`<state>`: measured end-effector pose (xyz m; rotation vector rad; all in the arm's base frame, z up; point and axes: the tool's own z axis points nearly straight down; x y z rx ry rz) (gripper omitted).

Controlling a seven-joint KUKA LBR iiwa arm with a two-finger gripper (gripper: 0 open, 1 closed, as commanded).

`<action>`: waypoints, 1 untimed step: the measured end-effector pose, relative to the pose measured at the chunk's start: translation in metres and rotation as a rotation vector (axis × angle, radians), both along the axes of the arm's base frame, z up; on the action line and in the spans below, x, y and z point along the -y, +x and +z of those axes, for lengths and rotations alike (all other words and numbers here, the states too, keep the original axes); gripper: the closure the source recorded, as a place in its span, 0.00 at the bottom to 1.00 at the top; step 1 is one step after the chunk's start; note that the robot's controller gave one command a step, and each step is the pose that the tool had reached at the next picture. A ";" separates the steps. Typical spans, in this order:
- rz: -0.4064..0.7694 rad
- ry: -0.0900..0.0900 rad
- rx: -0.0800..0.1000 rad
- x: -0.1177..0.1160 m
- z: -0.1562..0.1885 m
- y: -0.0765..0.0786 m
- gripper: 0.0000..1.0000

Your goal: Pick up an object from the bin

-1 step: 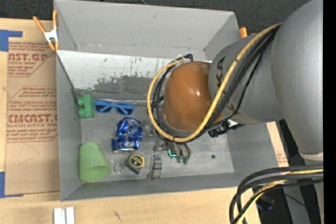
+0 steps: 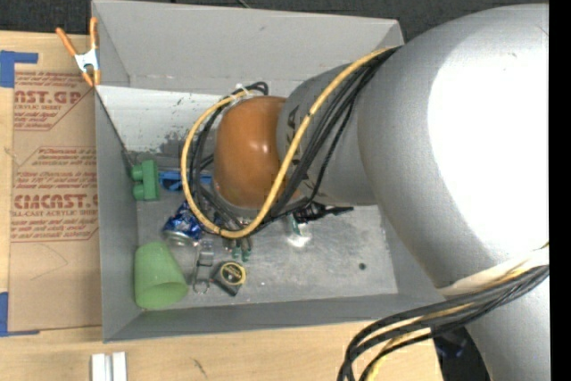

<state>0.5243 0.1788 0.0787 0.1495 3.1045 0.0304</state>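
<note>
Cup (image 2: 159, 277) seemingly against bin (image 2: 114, 219) left wall.

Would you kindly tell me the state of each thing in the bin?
Light green cup: lying on its side, lower-left corner.
Green block: on the floor by the left wall.
Blue crumpled thing: loose, at the orange cover's edge.
Arm: over the bin's middle.
</note>
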 end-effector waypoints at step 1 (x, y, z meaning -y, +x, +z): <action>-0.006 -0.011 -0.019 0.007 -0.005 -0.005 1.00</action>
